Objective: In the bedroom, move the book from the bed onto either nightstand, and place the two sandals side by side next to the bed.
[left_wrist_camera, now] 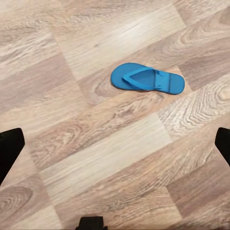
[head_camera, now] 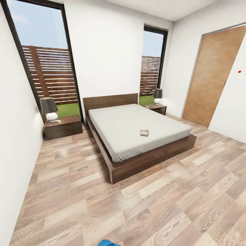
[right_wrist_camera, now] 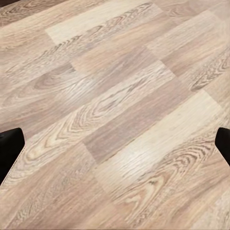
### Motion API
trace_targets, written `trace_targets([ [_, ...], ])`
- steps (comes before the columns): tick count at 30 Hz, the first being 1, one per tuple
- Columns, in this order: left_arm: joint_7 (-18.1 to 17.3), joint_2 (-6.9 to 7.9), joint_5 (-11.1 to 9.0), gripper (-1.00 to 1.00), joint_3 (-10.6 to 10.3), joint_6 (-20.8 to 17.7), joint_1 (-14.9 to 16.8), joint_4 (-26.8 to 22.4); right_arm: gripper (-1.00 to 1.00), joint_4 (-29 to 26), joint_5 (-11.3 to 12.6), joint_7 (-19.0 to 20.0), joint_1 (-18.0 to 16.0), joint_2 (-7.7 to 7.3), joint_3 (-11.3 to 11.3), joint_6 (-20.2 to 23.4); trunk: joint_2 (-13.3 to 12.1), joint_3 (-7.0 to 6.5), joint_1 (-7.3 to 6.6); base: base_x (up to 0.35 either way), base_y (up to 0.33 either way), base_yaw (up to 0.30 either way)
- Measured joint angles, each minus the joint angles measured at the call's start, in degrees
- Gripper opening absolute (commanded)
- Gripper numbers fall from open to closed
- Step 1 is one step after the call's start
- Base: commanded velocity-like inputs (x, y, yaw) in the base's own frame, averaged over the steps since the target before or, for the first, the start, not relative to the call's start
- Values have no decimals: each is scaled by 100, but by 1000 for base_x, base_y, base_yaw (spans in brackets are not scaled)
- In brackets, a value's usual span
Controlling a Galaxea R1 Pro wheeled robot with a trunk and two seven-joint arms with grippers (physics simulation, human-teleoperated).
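Looking across the bedroom, we judge nothing finished yet: the book (head_camera: 144, 132) lies on the bed (head_camera: 123, 136), toward its foot, well apart from the left nightstand (head_camera: 63, 127) and right nightstand (head_camera: 155, 108) flanking the headboard. One blue sandal (left_wrist_camera: 147, 79) lies on the floor (left_wrist_camera: 96, 158) under our left gripper (left_wrist_camera: 115, 143), far from the bed. Both it and the right gripper (right_wrist_camera: 115, 143) are spread wide, holding nothing.

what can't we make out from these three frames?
- Book on the bed, head view: too small to read its cover.
- Sandal, head view: cut off by the bottom edge. One whole sandal lies on the floor in the left wrist view; a pair can't be confirmed.
- Both wrist views: fingers cropped at the side edges, wide apart.
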State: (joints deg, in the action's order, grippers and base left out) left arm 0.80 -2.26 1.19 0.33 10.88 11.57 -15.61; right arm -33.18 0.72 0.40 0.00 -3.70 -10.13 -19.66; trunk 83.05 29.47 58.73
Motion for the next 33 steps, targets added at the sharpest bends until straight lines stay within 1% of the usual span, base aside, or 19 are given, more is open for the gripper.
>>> trace_targets([
  [3,0,-1,0,100,-1,0,0,0,100,0,0,-1,0,0,-1,2,0,0,0,0,190,-2],
  [12,0,-1,0,100,-1,0,0,0,100,-1,-2,-1,0,0,-2,1,0,0,0,3,25,0],
  [20,0,-1,0,100,-1,0,0,0,100,-1,-2,-1,0,0,-1,0,0,0,-2,172,149,0],
  [28,0,-1,0,100,-1,0,0,0,100,0,-3,-1,0,1,-2,0,0,0,0,30,24,-4],
  [33,0,-1,0,100,-1,0,0,0,100,7,-1,-1,0,0,-2,3,0,-8,0,1,0,-188],
])
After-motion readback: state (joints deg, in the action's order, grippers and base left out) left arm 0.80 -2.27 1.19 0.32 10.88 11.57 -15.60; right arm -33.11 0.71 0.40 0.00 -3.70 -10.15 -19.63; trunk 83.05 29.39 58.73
